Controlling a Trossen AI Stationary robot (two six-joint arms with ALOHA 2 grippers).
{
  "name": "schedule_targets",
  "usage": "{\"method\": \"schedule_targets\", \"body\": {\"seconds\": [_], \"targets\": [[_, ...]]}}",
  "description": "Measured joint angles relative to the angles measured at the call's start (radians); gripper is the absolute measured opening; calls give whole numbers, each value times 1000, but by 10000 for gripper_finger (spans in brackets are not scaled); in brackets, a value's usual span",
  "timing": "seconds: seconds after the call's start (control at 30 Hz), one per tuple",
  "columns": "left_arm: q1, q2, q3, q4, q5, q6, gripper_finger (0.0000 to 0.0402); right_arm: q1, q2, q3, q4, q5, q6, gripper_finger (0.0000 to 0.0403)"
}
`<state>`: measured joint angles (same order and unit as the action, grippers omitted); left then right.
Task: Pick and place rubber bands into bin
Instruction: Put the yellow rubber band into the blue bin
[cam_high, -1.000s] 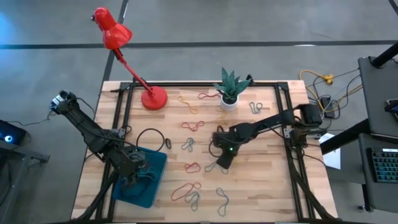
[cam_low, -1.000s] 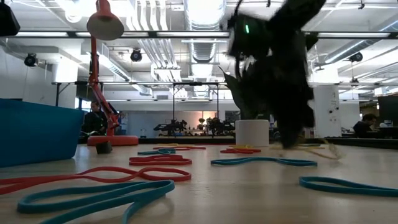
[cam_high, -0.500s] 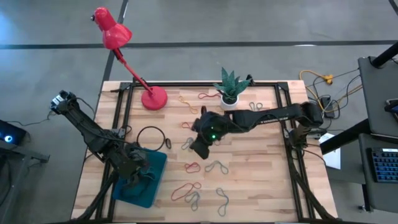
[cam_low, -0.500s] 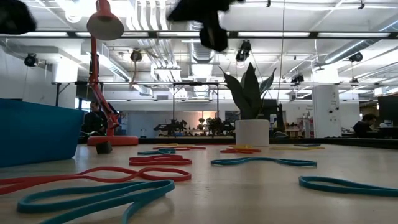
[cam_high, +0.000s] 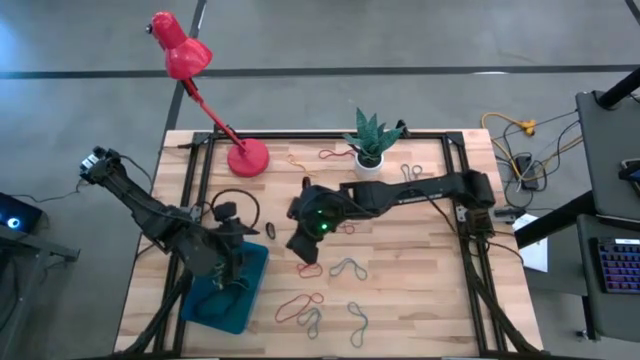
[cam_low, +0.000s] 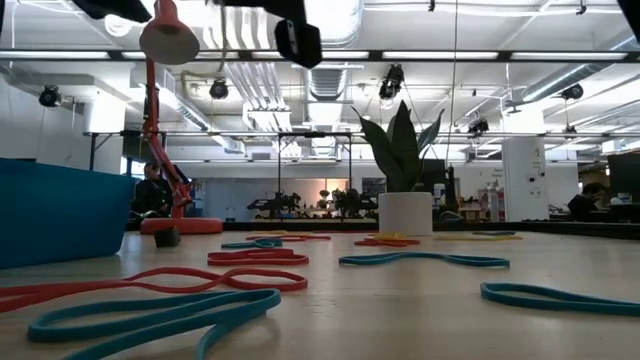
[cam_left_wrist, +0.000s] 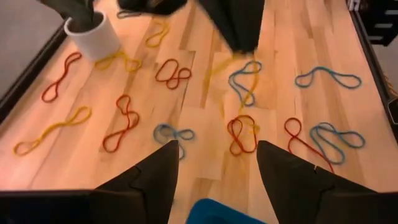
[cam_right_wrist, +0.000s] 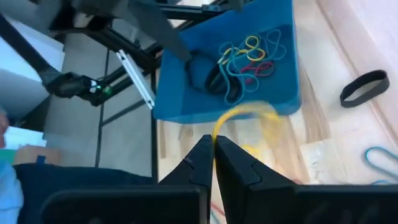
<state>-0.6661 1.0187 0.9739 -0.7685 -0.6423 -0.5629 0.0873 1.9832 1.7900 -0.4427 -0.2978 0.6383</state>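
— While the yellow rubber band hangs as a blurred loop from the tips of the right gripper, where does the bin lie from it?

— Ahead of the fingers, toward the left side of the table. From above, the right gripper is over bare wood, near the bin's right edge but not yet above it. Its fingers are pressed together on the band.

— Which way does the bin run?

— Its long axis goes roughly from the table's middle toward the front edge, so the carry crosses the long wall. Several bands already lie inside.

— And the left arm?

— The left gripper hovers over the bin, fingers parted and empty. It is nearer, so I judge the drop needs to clear it.
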Motion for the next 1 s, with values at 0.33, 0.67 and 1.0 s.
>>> {"method": "schedule_targets", "body": {"seconds": [0.33,0.67,1.0], "targets": [[9,9,-13,99,8,201,201,2,152,259,-105,-62,-46,8],[18,9,-19,100,109,204,201,7,247,415,-156,-82,-66,9],[27,20,-21,107,114,234,160,7,245,417,-151,-82,-58,9]]}}
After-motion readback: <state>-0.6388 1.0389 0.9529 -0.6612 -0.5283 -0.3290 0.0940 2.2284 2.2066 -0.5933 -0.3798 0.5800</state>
